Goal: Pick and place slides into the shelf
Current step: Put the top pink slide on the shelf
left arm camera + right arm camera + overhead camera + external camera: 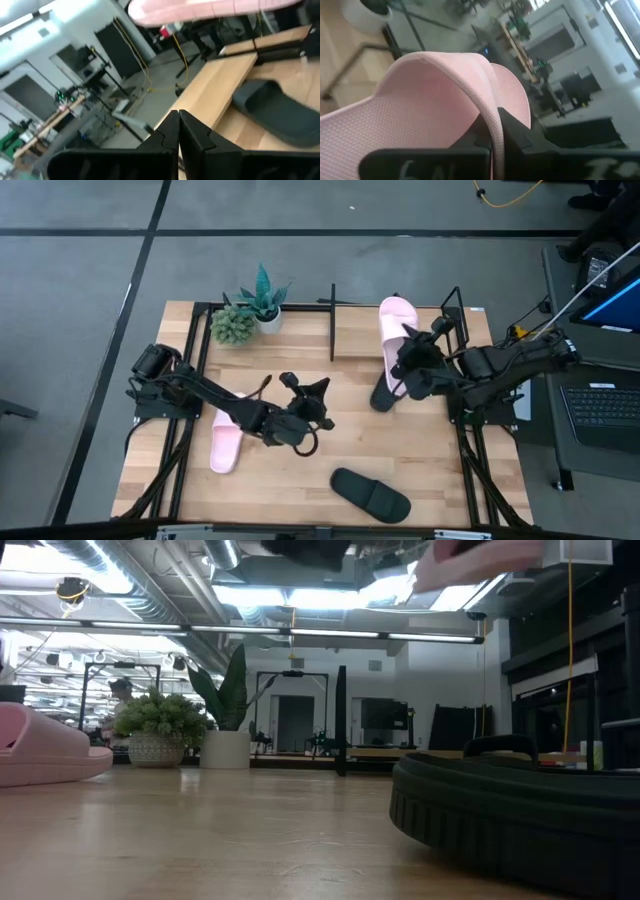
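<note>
Jaws of right gripper clamp pink slide beside shelf — left gripper closed empty mid-table.

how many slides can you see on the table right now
3: a pink slide under the left arm, a black slide at the front, a black slide just below the pink slide held by the right gripper.

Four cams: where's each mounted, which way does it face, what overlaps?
High: overhead, straight down; both arms, left gripper, wooden table.
Low: tabletop height, level across; no gripper clearly visible.
Left wrist: past its shut jaws toward matte black slide.
Right wrist: right gripper clamping pale pink slide.
Shared: high and low both show the potted plants.
</note>
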